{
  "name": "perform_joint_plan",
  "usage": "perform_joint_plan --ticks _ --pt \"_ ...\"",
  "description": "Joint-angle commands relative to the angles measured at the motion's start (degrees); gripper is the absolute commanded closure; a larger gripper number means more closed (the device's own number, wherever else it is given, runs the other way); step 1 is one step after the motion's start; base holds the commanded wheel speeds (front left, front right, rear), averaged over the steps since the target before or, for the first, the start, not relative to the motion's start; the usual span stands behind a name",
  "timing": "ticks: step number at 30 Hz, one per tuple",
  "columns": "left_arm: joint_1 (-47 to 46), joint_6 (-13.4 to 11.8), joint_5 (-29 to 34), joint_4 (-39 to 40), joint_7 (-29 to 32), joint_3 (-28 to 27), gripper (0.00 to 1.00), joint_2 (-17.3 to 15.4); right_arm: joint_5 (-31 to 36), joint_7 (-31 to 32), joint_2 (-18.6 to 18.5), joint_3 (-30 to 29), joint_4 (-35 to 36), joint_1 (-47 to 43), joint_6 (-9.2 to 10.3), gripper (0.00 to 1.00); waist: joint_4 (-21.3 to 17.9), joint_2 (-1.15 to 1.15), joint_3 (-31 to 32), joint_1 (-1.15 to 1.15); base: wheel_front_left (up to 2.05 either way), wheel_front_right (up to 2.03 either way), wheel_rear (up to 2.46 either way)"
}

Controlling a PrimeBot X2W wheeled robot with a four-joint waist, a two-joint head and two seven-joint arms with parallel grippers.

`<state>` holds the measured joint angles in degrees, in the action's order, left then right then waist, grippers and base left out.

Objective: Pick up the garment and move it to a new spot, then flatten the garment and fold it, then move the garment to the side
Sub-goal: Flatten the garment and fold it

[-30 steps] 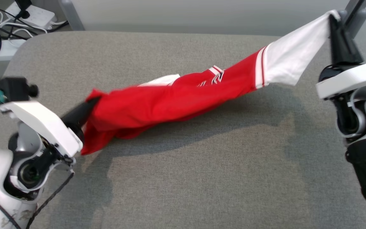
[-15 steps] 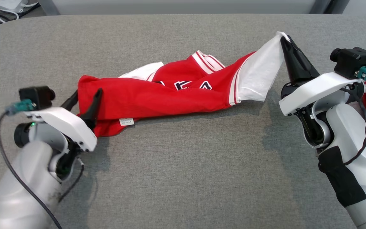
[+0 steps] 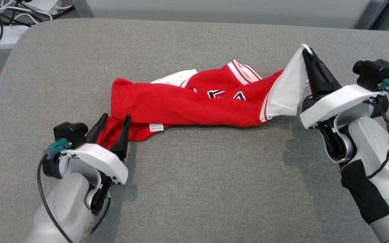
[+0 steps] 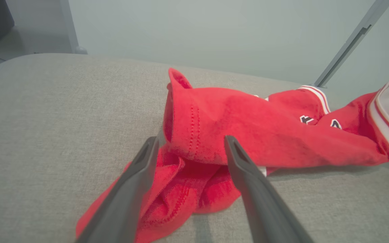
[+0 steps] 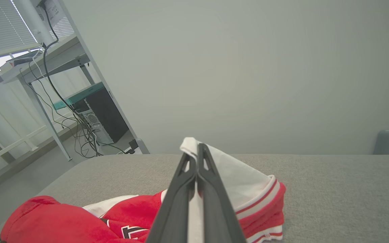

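Garment: the red knit garment, with white sleeves and striped trim, lies bunched in a long twisted band across the middle of the grey fabric-covered counter, running left to right.
Left tool: the left tool stands wide, its two dark fingers straddling the crumpled red hem corner at the garment's near-left end; it grips nothing.
Right tool: the right tool is pinched tight on the tip of the white sleeve, holding it raised off the counter at the far right.
Step in hand: we judge the garment to be laid at its spot, with flattening about to begin.
Doing it well: we should take the hem corner where it is a single edge, not the folded lump between the fingers, so the layers can part. The small white label just right of the left tool marks the hem line to follow.
Pull: we would draw the two ends apart gently and low along the counter, so the twist in the middle unrolls rather than tightens.
Watch: the second white sleeve on the far side looks tucked under the red body and probably needs its own tug.
Risk: knit stretches and slips, so a shallow pinch may lose the sleeve tip.
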<state>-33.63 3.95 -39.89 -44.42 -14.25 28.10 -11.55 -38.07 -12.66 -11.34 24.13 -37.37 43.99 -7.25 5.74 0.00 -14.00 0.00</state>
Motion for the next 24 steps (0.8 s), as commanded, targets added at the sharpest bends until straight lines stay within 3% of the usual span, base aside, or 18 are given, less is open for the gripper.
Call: perform_joint_plan --ticks 1,5,11,18,24 --pt "0.1 -0.2 1.1 1.6 -0.7 -2.2 0.00 -1.5 -0.4 -0.9 0.2 0.3 1.2 -0.6 -0.24 1.00 0.2 0.00 0.2 0.00 0.00 0.00 0.00" --pt "3.0 0.7 3.8 4.2 -0.7 -5.7 0.00 -0.2 -0.9 -1.2 0.3 0.8 1.1 -0.6 -0.24 1.00 0.2 0.00 0.6 0.00 0.00 0.00 0.00" --pt "2.5 1.4 7.7 4.0 -0.7 -7.2 0.00 -1.0 -1.2 -1.4 0.5 1.5 1.2 -0.3 -0.24 1.00 -0.5 0.00 0.2 0.00 0.00 0.00 0.00" --pt "-0.3 2.8 11.5 1.1 -0.7 -5.7 0.00 -3.4 -1.6 -1.5 0.2 2.2 1.5 0.0 -0.24 1.00 -1.3 0.00 -0.7 0.00 0.00 0.00 0.00" --pt "-2.3 3.4 17.1 0.8 -0.7 -1.3 0.00 -6.5 -1.8 -1.6 0.1 2.8 1.8 0.5 -0.24 1.00 -1.4 0.00 -1.8 0.00 0.00 0.00 0.00"
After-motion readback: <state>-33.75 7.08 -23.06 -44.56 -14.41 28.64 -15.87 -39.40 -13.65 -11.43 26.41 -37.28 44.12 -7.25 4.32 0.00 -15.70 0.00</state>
